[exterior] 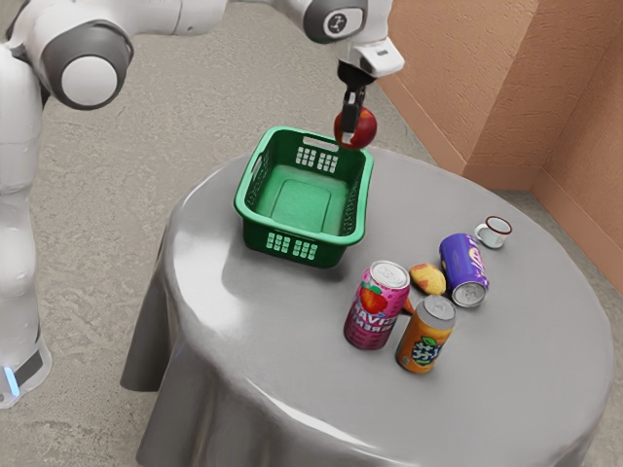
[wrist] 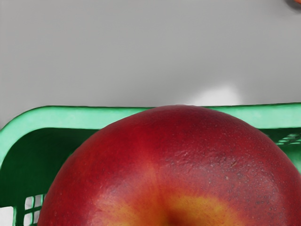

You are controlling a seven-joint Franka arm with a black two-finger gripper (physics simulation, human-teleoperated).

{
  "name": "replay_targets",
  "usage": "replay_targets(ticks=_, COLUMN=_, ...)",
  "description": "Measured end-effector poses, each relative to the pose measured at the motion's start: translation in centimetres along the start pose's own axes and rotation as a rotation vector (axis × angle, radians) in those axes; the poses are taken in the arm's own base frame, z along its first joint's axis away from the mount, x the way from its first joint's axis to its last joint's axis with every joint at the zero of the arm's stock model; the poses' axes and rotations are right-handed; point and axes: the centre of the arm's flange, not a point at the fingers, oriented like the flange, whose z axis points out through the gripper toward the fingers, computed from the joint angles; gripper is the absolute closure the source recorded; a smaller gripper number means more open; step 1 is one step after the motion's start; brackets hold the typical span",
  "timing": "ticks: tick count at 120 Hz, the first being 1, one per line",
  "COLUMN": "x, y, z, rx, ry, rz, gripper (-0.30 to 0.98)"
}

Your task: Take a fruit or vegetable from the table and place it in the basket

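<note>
The end effector (exterior: 353, 125) pinches the red apple (exterior: 365, 130) beside the green basket (exterior: 331, 255)'s rim. The opening lies lower, toward the exterior view's left.

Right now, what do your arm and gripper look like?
My arm is glossy white and rounded, with a grey housing around a pale disc, a dark round emblem and a light-blue strip at the base. My gripper is black.

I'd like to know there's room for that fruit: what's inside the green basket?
Inside the basket, only bare green floor and slotted walls can be seen; the red fruit is in the gripper. The near wall hides its own inner face.
</note>
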Motion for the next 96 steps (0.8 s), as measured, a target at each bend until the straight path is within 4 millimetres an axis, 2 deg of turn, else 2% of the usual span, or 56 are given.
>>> replay_targets(ticks=14, x=0.6, y=0.1, z=0.8, rx=-0.006, ry=-0.008, rz=0.002, gripper=0.49)
replay_targets(ticks=30, x=-1.0, y=-1.9, z=1.5, rx=-0.001, ry=-0.025, rz=-0.044, gripper=0.49)
replay_targets(ticks=43, x=-1.3, y=-2.3, z=1.7, rx=-0.001, ry=-0.029, rz=-0.054, gripper=0.48)
replay_targets(ticks=51, x=-1.2, y=-2.2, z=1.8, rx=-0.005, ry=-0.029, rz=-0.053, gripper=0.29)
replay_targets(ticks=60, x=-1.1, y=-2.0, z=1.8, rx=-0.011, ry=-0.029, rz=-0.052, gripper=0.18)
replay_targets(ticks=79, x=-1.1, y=-1.8, z=1.9, rx=-0.022, ry=-0.032, rz=-0.048, gripper=0.07)
replay_targets(ticks=96, x=-1.2, y=-1.8, z=2.0, rx=-0.027, ry=-0.035, rz=-0.047, gripper=0.03)
